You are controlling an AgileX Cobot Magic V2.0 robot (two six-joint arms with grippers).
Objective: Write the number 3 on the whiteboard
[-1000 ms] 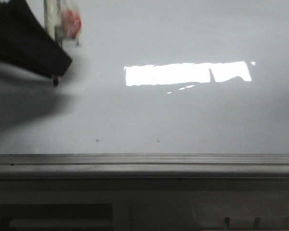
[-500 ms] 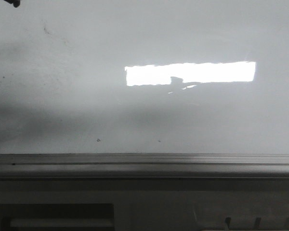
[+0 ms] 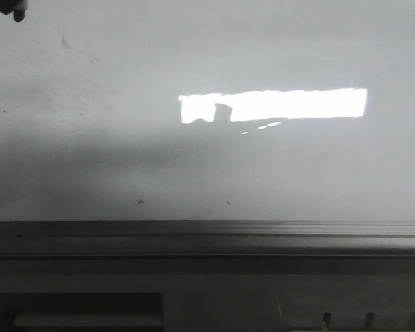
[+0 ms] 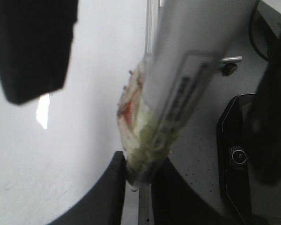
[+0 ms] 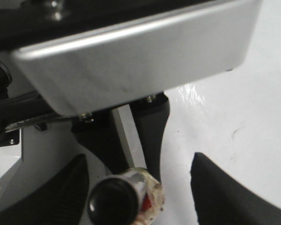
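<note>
Front view: the whiteboard fills the field, and you can use the bright glare patch as the landmark throughout. No readable number 3 shows anywhere on the board. The only candidate for ink is a faint short stroke well to the left of the glare patch and farther from the robot. Two tiny specks lie nearer than the glare patch and are not writing. Judge the task as barely begun at most, with the whole figure yet to be drawn. A dark tip enters at the far corner, left of the glare patch. You cannot tell from this view whether it touches the board.

Left wrist view: the left fingers are clamped on a marker wrapped in stained tape. Its lower end sits between them, over the board's edge strip rather than on the white surface.

Right wrist view: the right fingers stand wide apart. The marker's black end shows between them, close to one finger. You cannot tell whether that finger touches it. A silver housing hangs above.

Surface and room: the board is glossy and lies flat. A grey metal frame runs nearer than the glare patch. In the left wrist view, a speckled grey table beside the board carries a black device.
</note>
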